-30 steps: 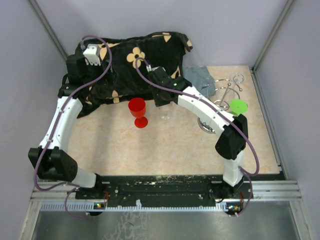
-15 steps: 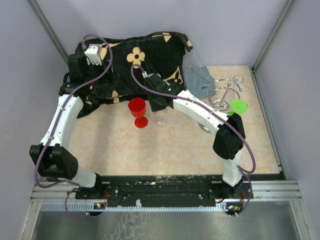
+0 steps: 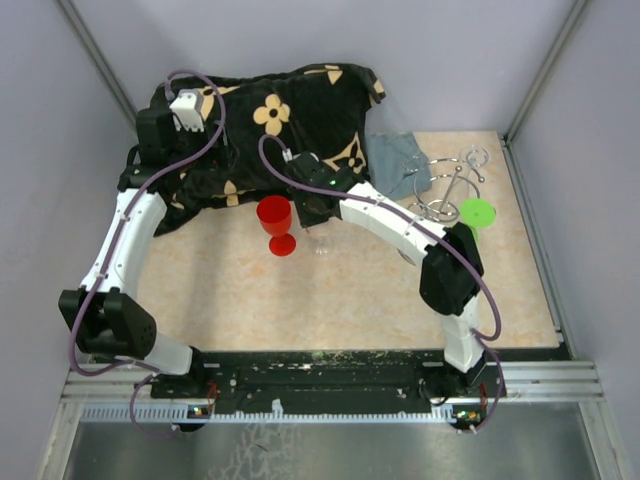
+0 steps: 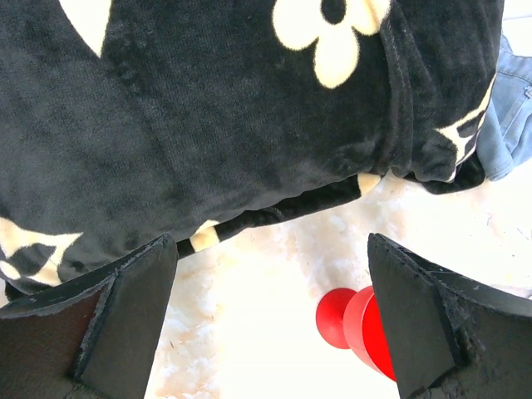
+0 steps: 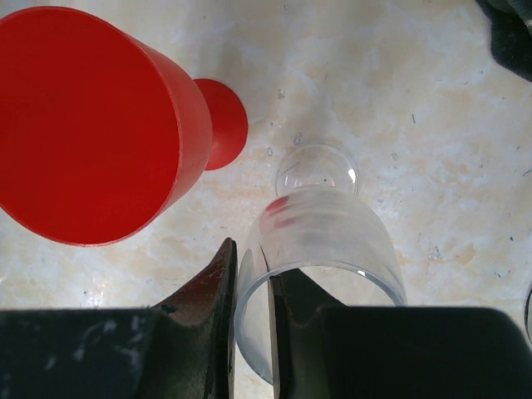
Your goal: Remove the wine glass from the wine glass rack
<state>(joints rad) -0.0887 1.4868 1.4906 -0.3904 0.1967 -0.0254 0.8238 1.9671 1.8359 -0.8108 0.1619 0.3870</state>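
My right gripper (image 3: 317, 212) is shut on the rim of a clear wine glass (image 5: 328, 229), one finger inside the bowl and one outside. The glass hangs upright, foot (image 5: 317, 167) down, over the marble table just right of a red wine glass (image 3: 275, 223), which the right wrist view (image 5: 91, 125) also shows. I cannot tell whether the foot touches the table. The silver wire wine glass rack (image 3: 449, 188) stands at the far right with a green wine glass (image 3: 477, 212) on it. My left gripper (image 4: 270, 320) is open and empty above the black cloth's edge.
A black blanket with cream flowers (image 3: 270, 115) covers the back left of the table. A blue-grey cloth (image 3: 397, 160) lies beside the rack. The red glass also shows low in the left wrist view (image 4: 353, 320). Grey walls close in both sides.
My right gripper has moved down a little with the clear glass, which was already close to the red glass. The left arm has barely moved.
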